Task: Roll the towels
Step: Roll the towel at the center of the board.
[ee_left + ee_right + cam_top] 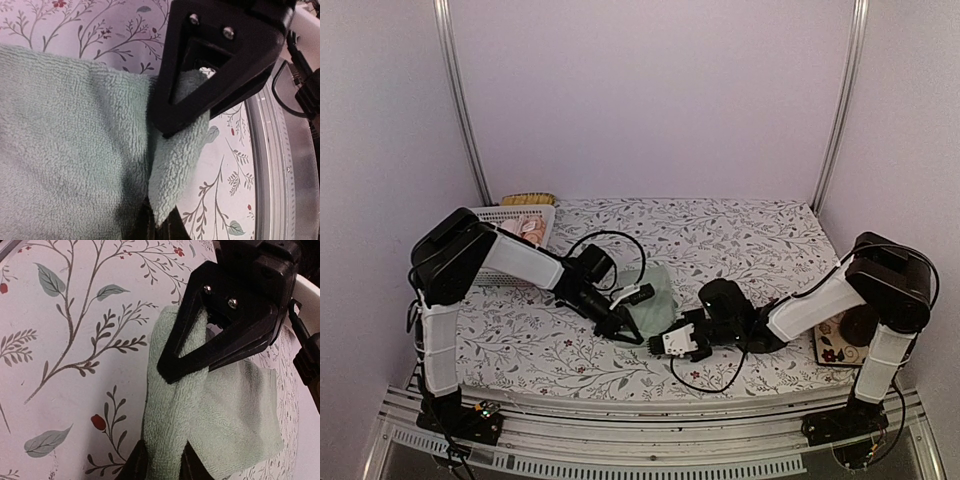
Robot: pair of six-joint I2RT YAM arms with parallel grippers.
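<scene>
The mint green towel (656, 292) lies on the flowered tablecloth mid-table, between the two arms. My left gripper (628, 332) is at its near left corner. In the left wrist view that gripper (159, 223) is shut on a raised corner of the green towel (65, 150). My right gripper (672, 342) is at the near right corner. In the right wrist view its jaws (162, 462) are closing around a bunched fold of the green towel (225, 415). The orange-salmon towel (527, 229) sits in the white basket (496, 215) at the back left.
A tan brush (528, 199) lies behind the basket. A flowered square mat (832, 349) with a dark round object (861, 324) sits at the right edge by the right arm. Black cables loop over the cloth near both wrists. The metal table rail (280, 165) runs close to the left gripper.
</scene>
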